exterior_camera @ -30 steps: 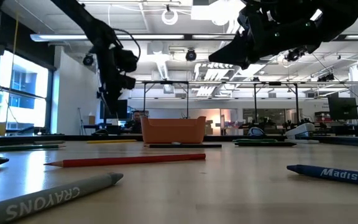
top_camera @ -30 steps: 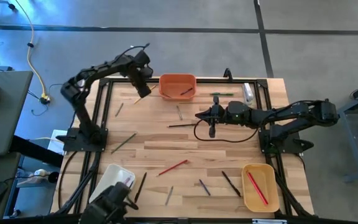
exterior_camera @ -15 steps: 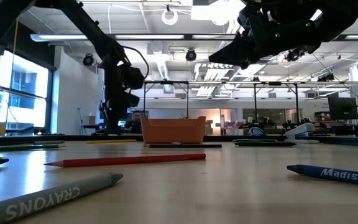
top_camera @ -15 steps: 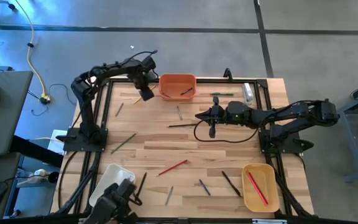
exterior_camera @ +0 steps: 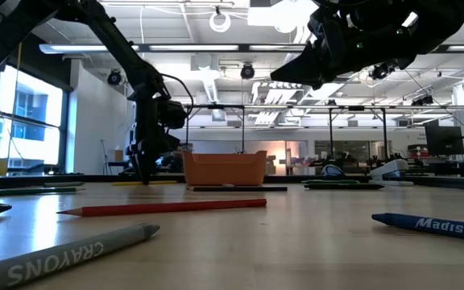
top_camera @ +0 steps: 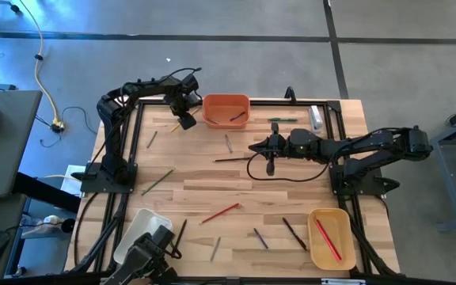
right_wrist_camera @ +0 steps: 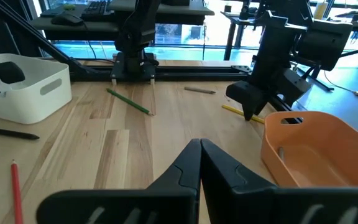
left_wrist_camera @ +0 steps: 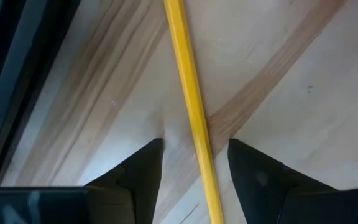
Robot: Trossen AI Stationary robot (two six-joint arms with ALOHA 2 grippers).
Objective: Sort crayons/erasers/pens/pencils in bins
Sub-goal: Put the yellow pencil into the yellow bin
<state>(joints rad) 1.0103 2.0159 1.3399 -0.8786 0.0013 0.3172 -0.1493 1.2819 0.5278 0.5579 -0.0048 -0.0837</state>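
Left hand: I see my left hand (top_camera: 186,123) down at the far left part of the surface (top_camera: 236,186), just beside the orange bin (top_camera: 226,110); its fingers (left_wrist_camera: 142,177) stand apart, one on each side of a yellow pencil (left_wrist_camera: 191,109), not clamped on it.
Yellow pencil: lies flat on the wood; in the right wrist view its long axis runs slantwise from under the left hand toward the orange bin's near corner; which end is the tip I cannot tell.
Right hand: my right hand (top_camera: 258,147) hovers over the middle of the surface, pointing toward the left arm; its fingers (right_wrist_camera: 199,163) are pressed together, with nothing between them.
Other bins: white bin (top_camera: 143,231) at the near left corner; tan-yellow bin (top_camera: 330,237) at the near right, a red stick (top_camera: 328,240) lying lengthwise in it.
Loose sticks: a red pencil (top_camera: 220,213) lies slantwise near the middle front; a dark stick (top_camera: 232,159) lies crosswise just beside the right hand.
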